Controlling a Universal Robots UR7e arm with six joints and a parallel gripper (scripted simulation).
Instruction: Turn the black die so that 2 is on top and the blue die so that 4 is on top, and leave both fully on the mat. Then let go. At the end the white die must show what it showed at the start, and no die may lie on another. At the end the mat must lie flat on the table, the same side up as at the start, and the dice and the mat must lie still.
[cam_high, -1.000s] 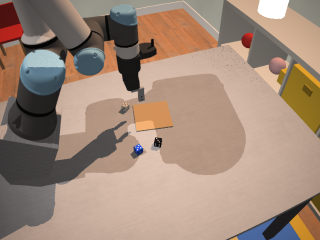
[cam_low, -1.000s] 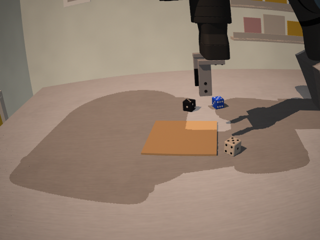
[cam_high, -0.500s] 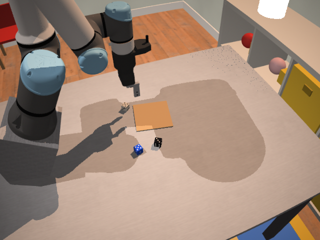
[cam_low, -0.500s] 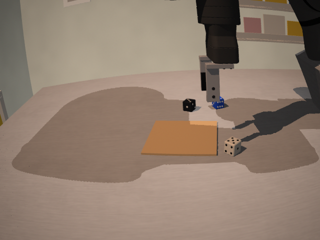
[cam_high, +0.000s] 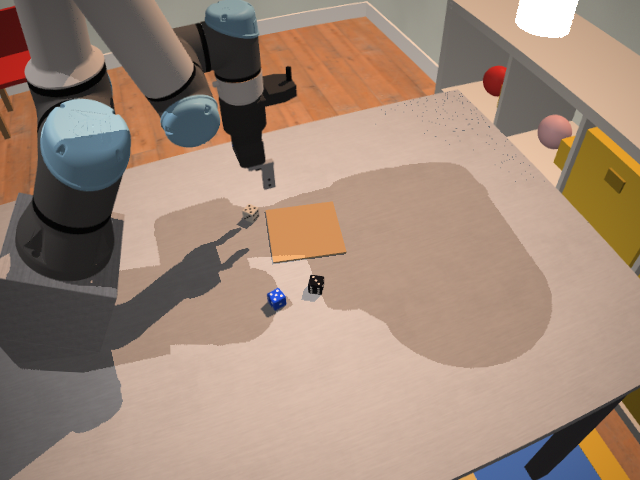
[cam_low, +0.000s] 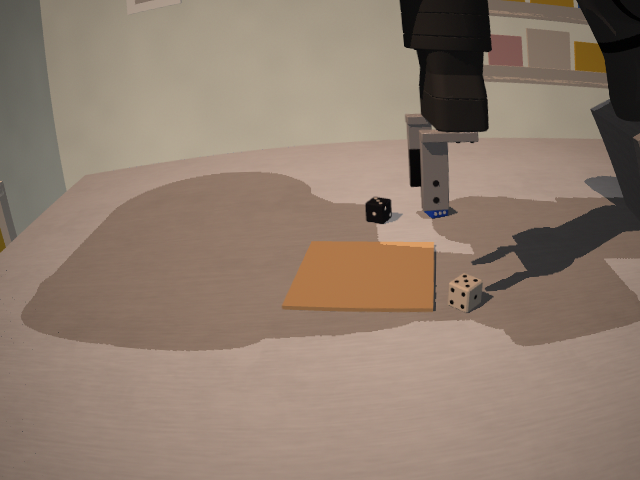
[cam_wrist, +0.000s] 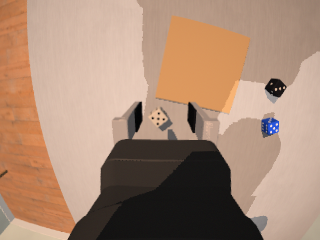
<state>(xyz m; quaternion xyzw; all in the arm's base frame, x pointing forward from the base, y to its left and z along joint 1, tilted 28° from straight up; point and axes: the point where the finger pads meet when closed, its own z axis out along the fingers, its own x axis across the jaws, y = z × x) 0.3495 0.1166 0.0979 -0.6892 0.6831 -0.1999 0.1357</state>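
Observation:
The orange mat (cam_high: 305, 230) lies flat on the table, with no die on it. The white die (cam_high: 250, 211) sits on the table just off the mat's left edge. The blue die (cam_high: 277, 298) and the black die (cam_high: 315, 284) sit on the table in front of the mat, apart from each other. My gripper (cam_high: 266, 175) is open and empty, hanging above the white die. In the wrist view the white die (cam_wrist: 159, 118) shows between my fingers, well below them. In the exterior view my finger (cam_low: 429, 175) hides most of the blue die (cam_low: 439, 212).
The arm's base (cam_high: 67, 222) stands at the table's left edge. A shelf unit with a red ball (cam_high: 494, 80), a pink ball (cam_high: 554, 130) and a yellow box (cam_high: 604, 191) stands to the right of the table.

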